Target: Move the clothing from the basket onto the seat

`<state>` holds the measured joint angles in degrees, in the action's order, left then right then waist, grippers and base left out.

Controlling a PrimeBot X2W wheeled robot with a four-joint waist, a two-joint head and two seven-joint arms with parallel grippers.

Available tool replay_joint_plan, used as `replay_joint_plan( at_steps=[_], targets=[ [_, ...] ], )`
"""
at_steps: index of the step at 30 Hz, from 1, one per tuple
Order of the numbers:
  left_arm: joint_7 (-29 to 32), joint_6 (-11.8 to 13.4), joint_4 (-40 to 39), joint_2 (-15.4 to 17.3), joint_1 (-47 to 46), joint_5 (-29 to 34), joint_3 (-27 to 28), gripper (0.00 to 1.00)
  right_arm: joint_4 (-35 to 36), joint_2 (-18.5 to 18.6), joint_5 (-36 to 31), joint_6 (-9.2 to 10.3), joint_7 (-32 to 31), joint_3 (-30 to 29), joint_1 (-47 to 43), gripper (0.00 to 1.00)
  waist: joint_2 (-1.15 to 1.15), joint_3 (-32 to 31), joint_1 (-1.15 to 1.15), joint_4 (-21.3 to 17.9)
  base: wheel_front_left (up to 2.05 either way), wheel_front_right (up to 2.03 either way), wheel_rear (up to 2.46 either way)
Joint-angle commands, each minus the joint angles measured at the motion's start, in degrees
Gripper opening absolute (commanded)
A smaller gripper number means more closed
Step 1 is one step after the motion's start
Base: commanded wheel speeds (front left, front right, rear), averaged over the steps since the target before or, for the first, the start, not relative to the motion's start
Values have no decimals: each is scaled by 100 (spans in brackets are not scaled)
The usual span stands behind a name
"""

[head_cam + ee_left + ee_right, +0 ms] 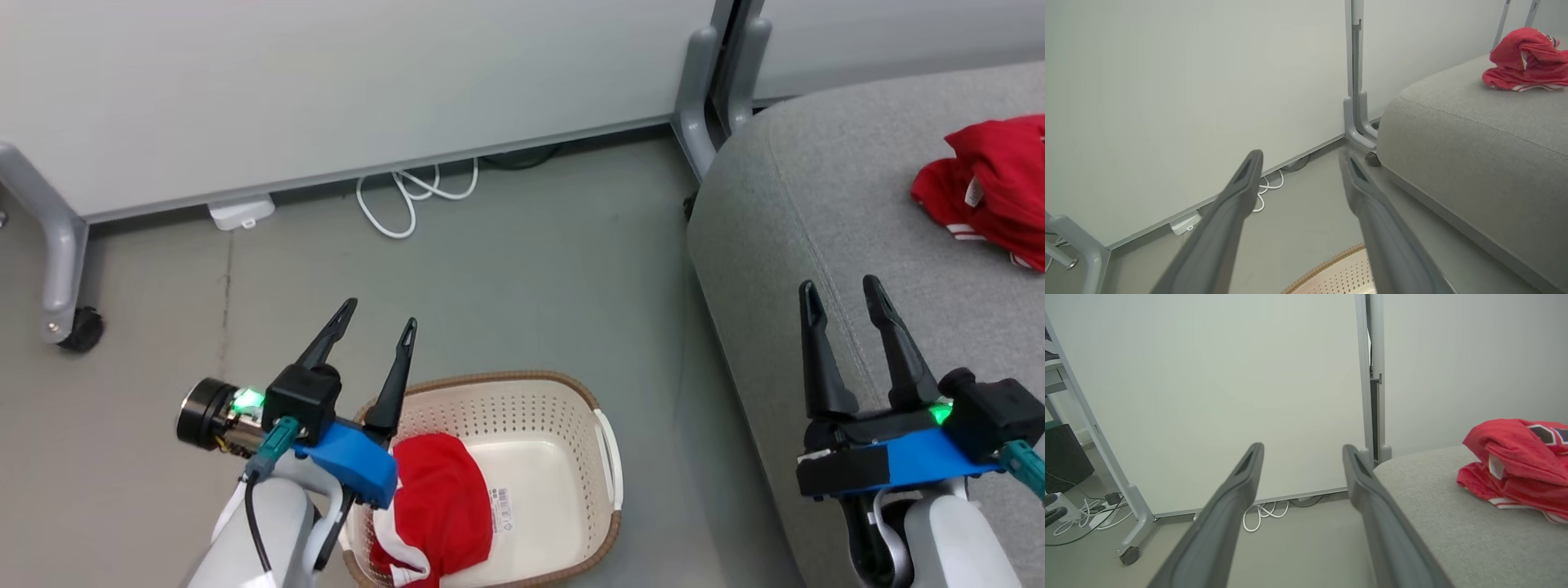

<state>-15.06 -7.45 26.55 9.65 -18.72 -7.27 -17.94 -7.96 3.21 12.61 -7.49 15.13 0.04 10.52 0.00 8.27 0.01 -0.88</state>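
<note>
A bright red garment (437,506) with white trim lies crumpled in the cream perforated basket (531,408), below and just behind the left gripper (382,313), whose fingers stand apart, holding nothing. The heap runs lengthwise roughly along those fingers and fills the basket end nearest that gripper; the far end is bare but for a paper label (500,509). A second red garment (992,184) sits bunched on the grey seat (816,204), ahead and right of the right gripper (840,283), which is likewise spread and empty above the seat's rounded edge. Open floor (531,269) lies ahead of the left gripper
</note>
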Motion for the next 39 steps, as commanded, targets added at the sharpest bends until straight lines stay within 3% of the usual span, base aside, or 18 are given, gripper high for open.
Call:
replay_joint_plan(
  at_steps=[1,13,25,30,39],
  targets=[
    [-17,-1,180,101,-257,-85,-198,100,59,11,-40,-1,3,-4,129,100,0,355,-1,-243,0,0,0],
    [6,-3,1986,613,-1985,-621,-2550,100,446,34,38,-1,3,-77,808,100,0,1745,-1,-775,0,0,0],
    [856,-3,3212,738,-3250,-1262,-5176,100,777,-11,113,-1,3,132,1421,100,0,3066,-1,-1103,0,0,0],
    [1576,-3,3432,742,-3454,-1399,-5508,100,945,-25,127,-1,3,127,1601,100,0,3563,-1,-1222,0,0,0],
    [2440,-3,3445,903,-3499,-1235,-5552,100,1237,-38,172,-1,3,118,1797,100,0,4165,-1,-1354,0,0,0]
  ],
)
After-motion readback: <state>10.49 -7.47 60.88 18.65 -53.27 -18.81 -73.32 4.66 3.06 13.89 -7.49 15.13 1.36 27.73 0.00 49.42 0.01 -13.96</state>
